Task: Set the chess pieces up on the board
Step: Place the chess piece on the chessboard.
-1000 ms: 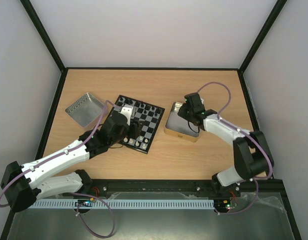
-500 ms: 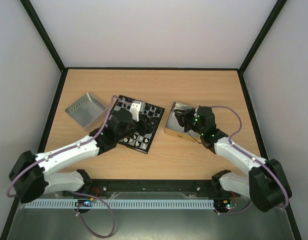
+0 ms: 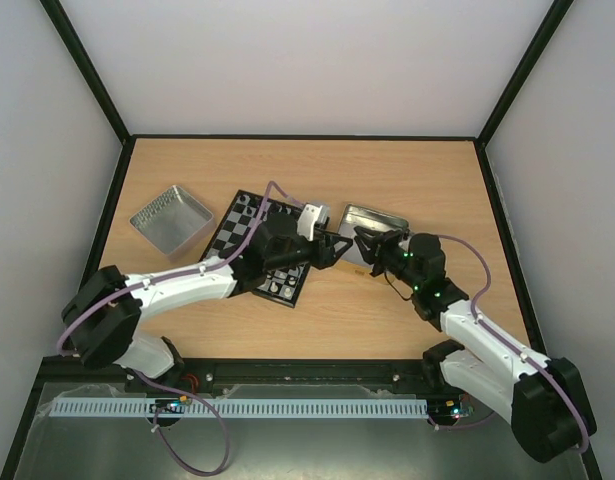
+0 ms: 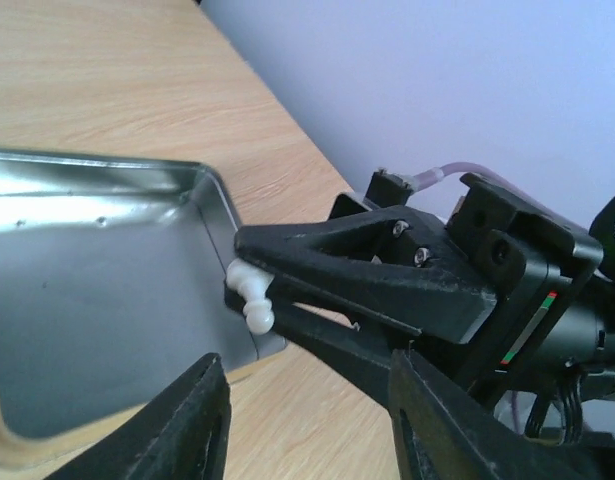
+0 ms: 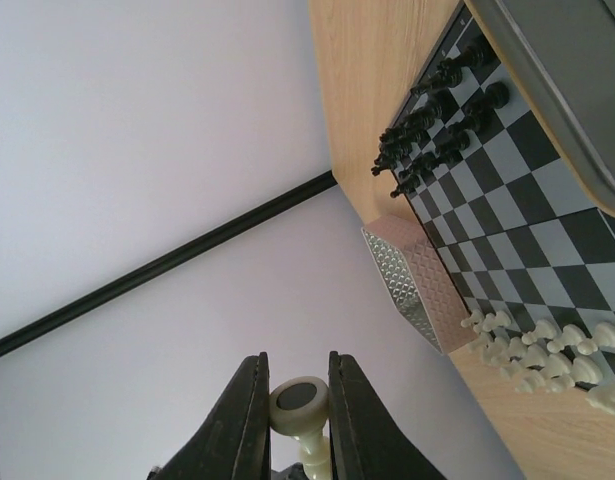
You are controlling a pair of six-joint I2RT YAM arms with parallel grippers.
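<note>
Clenching a white piece (image 4: pixel 249 300) at its tips beside the tray (image 4: pixel 87 300), the right pincer (image 4: pixel 245 278) faces the left pincer (image 4: pixel 309 385), spread wide, likely for handover; the board (image 3: pixel 237 215) lies left on the desk (image 3: pixel 387 170)

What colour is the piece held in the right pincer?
Cream-white piece; clearest in the right wrist view.

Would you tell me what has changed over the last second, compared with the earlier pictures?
The left gripper, open, swung right off the board to meet the right gripper, which drew back to the front right from over the right tray, turning its tips left, and is shut on a white chess piece. They now face tip to tip. The board, its set pieces and the left tray stayed put.
</note>
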